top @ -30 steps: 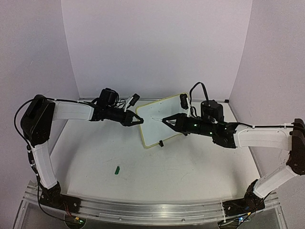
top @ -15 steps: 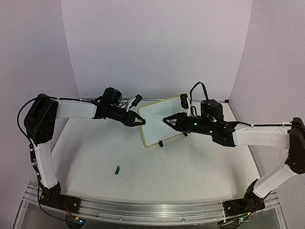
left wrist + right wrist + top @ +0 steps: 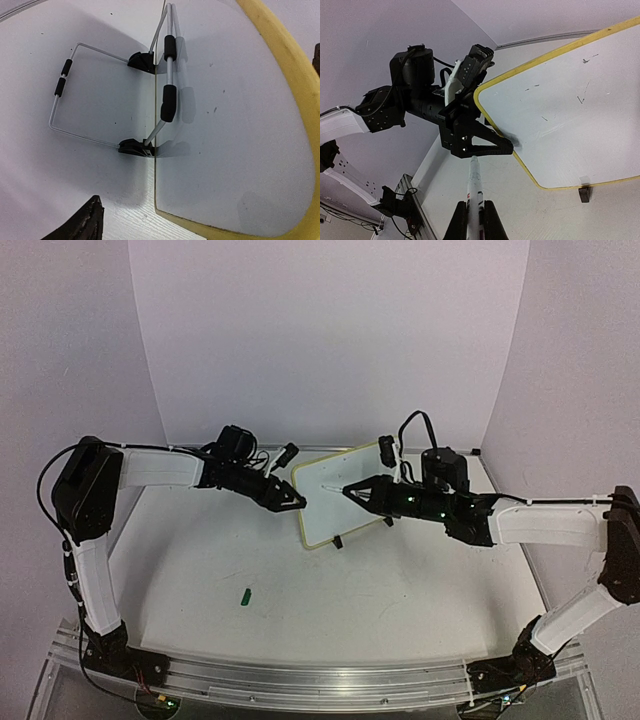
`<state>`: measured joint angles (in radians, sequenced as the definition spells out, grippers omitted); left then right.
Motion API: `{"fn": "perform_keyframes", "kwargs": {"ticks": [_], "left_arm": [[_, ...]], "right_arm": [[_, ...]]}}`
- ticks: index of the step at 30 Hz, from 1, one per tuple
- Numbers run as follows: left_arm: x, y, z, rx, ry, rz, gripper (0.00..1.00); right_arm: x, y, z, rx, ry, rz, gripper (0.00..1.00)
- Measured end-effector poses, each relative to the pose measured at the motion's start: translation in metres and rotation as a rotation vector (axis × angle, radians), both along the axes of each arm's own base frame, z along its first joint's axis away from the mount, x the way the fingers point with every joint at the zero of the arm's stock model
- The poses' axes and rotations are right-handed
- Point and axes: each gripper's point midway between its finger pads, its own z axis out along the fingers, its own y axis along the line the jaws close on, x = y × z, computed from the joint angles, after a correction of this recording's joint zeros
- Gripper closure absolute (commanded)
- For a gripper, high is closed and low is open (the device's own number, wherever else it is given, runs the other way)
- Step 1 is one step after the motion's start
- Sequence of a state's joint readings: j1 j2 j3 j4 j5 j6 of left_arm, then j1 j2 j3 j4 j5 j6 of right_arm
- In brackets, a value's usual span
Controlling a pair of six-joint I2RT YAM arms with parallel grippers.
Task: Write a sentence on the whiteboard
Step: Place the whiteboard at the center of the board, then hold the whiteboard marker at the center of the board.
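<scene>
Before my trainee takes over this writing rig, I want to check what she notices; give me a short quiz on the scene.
1. Are any words written on the whiteboard yet?
2. True or false: the right gripper holds a marker.
3. Where is the small green piece? A on the whiteboard; B on the table; C in the right gripper.
Key: 1 no, only faint marks; 2 true; 3 B.
</scene>
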<state>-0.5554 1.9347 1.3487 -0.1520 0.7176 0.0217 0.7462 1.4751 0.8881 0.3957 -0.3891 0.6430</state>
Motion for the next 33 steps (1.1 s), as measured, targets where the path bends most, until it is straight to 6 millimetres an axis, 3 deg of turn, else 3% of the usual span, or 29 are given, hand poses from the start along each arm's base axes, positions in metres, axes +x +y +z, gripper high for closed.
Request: {"fn": "perform_keyframes", "kwargs": {"ticks": [5,13,18,27,33], "left_arm": [[0.001,0.002,0.000,0.006,-0.005,0.002,0.32],[-0.004,0.003,0.020,-0.018,-0.041,-0.022,0.56],[-0.007,0.004,0.038,-0.035,-0.078,-0.027,0.71],[-0.007,0.005,0.038,-0.027,-0.094,-0.035,0.95],[-0.005,0.007,0.037,-0.014,-0.117,-0.035,1.00]], "right_arm": [[0.017,-0.001,0.006,0.005,-0.012,-0.007,1.00],[0.042,0.011,0.011,0.020,-0.010,0.027,1.00],[0.048,0.026,0.007,0.026,0.003,0.080,1.00],[0.050,0.037,-0.004,0.023,0.030,0.127,1.00],[0.052,0.037,-0.012,0.014,0.042,0.122,1.00]]}}
